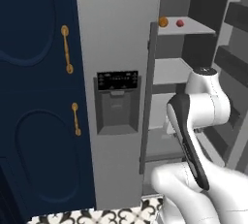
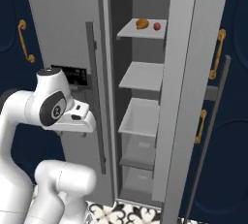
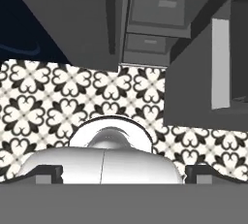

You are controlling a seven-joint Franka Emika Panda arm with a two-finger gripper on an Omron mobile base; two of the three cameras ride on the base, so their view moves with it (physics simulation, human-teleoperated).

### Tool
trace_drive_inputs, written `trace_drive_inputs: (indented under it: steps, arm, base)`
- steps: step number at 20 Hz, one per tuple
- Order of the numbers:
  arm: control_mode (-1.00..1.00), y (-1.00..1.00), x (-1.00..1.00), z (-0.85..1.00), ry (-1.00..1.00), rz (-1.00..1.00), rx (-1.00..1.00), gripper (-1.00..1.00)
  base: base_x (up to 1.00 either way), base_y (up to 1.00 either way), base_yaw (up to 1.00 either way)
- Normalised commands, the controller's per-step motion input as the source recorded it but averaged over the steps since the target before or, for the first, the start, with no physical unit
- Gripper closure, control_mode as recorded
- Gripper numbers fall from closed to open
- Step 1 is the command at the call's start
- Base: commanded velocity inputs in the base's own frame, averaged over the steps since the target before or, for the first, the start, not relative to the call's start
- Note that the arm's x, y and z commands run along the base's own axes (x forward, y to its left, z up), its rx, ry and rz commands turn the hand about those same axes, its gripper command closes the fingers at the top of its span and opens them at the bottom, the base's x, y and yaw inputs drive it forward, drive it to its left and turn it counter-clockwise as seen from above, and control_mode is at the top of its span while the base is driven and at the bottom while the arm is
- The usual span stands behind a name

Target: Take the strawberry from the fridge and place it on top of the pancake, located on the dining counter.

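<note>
A white robot arm waits in front of the tall grey two-door fridge (image 2: pixel 63 34), whose right door stands swung wide on bare grey inner shelves. The tiny red roundish strawberry (image 2: pixel 157 26) sits on the uppermost visible shelf (image 2: pixel 127 32), high above and beyond the pincer (image 3: pixel 123 175), just beside a small orange ball (image 2: pixel 142 23) but apart from it. The pincer hangs low, aimed down at the black-and-white patterned floor tiles (image 3: pixel 58 97) in front of the fridge's bottom drawers (image 3: pixel 150 43), with its two dark finger tips spread to the full and nothing between them.

By the look of it, the task is barely past its opening step: the door is open and the fruit exposed, but the reach up to the shelf, the grasp, the carry to the dining counter and the placing on the pancake all remain to be done. Neither pancake nor counter is in sight here.

The strawberry is too small and too round in these views to give a long axis or to say which way its tip points; it reads as a near-spherical red dot resting on the shelf. Navy cabinets with brass handles (image 1: pixel 67 49) flank the fridge, to the pincer's left and right.
</note>
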Motion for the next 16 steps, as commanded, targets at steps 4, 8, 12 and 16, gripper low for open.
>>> trace_drive_inputs:
  steps: [4,8,12,16]
  arm:
    - [1.0,0.0,0.0,0.0,0.0,0.0,0.0,-1.0]
    - [1.0,0.0,0.0,0.0,0.0,0.0,0.0,-1.0]
    - [1.0,0.0,0.0,0.0,0.0,0.0,0.0,-1.0]
    - [1.0,0.0,0.0,0.0,0.0,0.0,0.0,-1.0]
  base:
    - [0.62,0.0,0.09]
    - [0.62,-0.09,0.0]
    - [0.02,-0.23,-0.17]
    - [0.02,-0.34,-0.26]
